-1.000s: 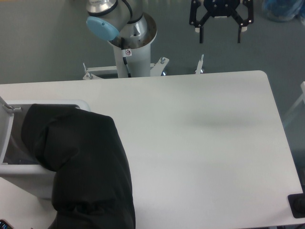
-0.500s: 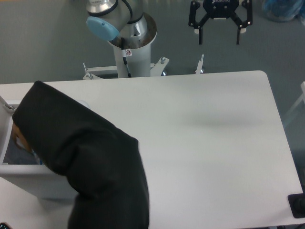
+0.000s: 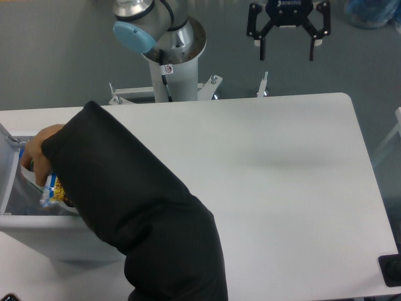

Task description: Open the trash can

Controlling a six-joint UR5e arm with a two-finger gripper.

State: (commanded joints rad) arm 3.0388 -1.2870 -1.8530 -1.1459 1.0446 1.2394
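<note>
The white trash can stands at the table's left edge with its lid swung up, so the inside shows. A person's arm in a black sleeve reaches over it, and the hand reaches into the opening, where a small colourful packet shows. My gripper hangs far off at the top right, beyond the table's back edge, open with nothing between its fingers.
The robot's base column stands behind the table's back edge. The white table stretches to the right. A small dark object sits at its front right corner.
The person's arm has swung forward and up, and the hand now shows in the bin near a packet. My gripper has barely moved.
</note>
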